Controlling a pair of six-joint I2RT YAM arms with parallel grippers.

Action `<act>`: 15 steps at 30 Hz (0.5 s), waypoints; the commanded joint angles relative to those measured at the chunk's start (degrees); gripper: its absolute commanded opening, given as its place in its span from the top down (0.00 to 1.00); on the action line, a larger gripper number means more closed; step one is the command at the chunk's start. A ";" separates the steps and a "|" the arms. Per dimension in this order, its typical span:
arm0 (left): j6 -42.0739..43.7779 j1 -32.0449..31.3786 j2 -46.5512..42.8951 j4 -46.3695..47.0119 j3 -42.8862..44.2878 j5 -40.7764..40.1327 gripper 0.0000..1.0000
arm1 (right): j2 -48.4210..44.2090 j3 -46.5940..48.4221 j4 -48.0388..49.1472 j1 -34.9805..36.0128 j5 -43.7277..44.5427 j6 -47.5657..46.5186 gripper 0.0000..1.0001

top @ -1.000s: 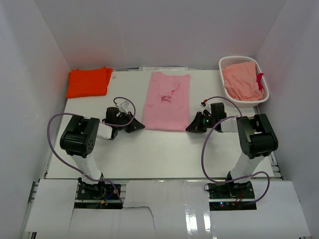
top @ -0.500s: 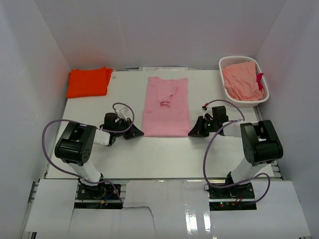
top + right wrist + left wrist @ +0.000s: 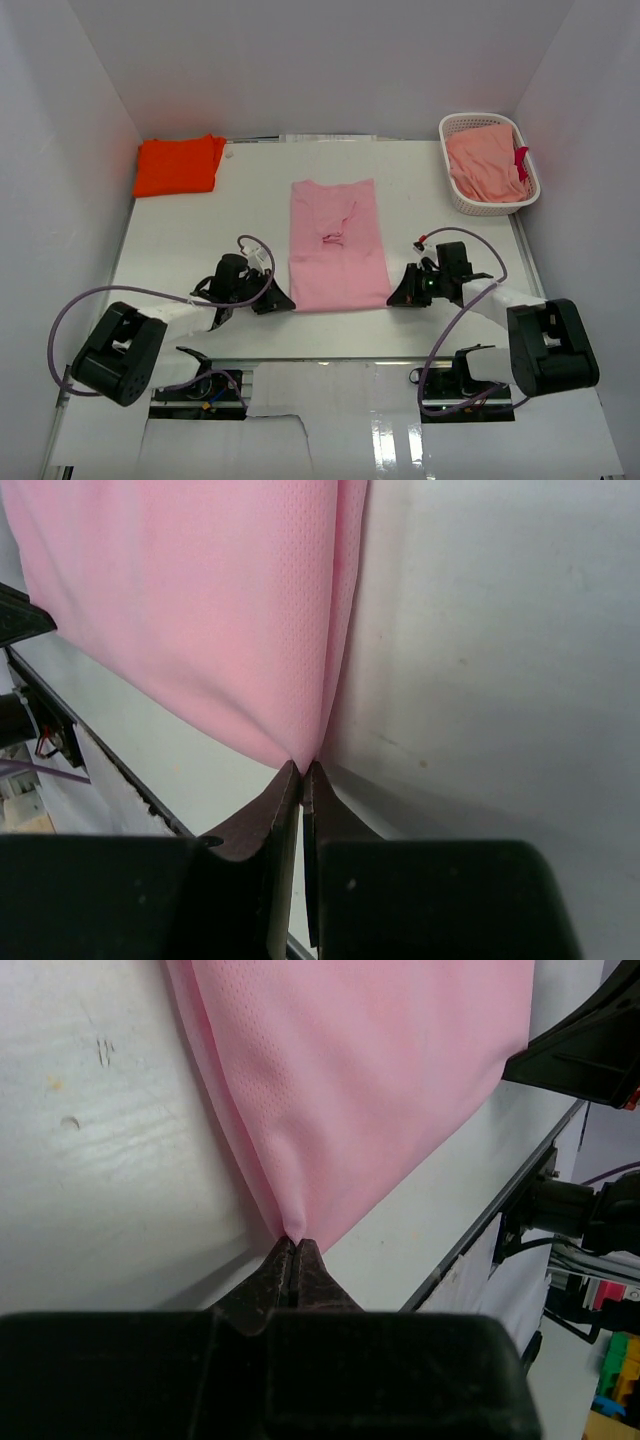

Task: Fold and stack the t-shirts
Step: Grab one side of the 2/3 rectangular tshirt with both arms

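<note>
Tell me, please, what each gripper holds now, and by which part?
Both hold the light pink t-shirt, pinched shut: the left gripper on its near left corner, the right gripper on its near right corner.

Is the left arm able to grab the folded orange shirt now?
Probably not: its fingers are pinched shut on a corner of the light pink cloth shirt. Nothing lies between it and the bright orange folded shirt.

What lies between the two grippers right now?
The near edge of the light pink cloth t-shirt, running from the left gripper to the right gripper, each shut on one corner; the top view shows it.
</note>
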 commanded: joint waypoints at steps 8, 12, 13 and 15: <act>-3.18 -2.14 -16.27 -14.12 -0.50 -6.44 1.00 | -13.51 -1.01 -12.93 0.75 0.93 -2.17 0.92; -3.80 -2.14 -20.23 -19.12 1.52 -6.70 1.00 | -17.02 1.18 -15.66 0.84 1.19 -2.08 0.92; -3.97 -2.23 -20.85 -19.83 2.05 -6.87 1.00 | -17.47 1.63 -16.27 0.84 1.11 -2.08 0.92; -3.98 -2.23 -22.26 -22.02 4.15 -6.96 1.00 | -18.61 3.29 -18.21 0.93 1.10 -2.34 0.92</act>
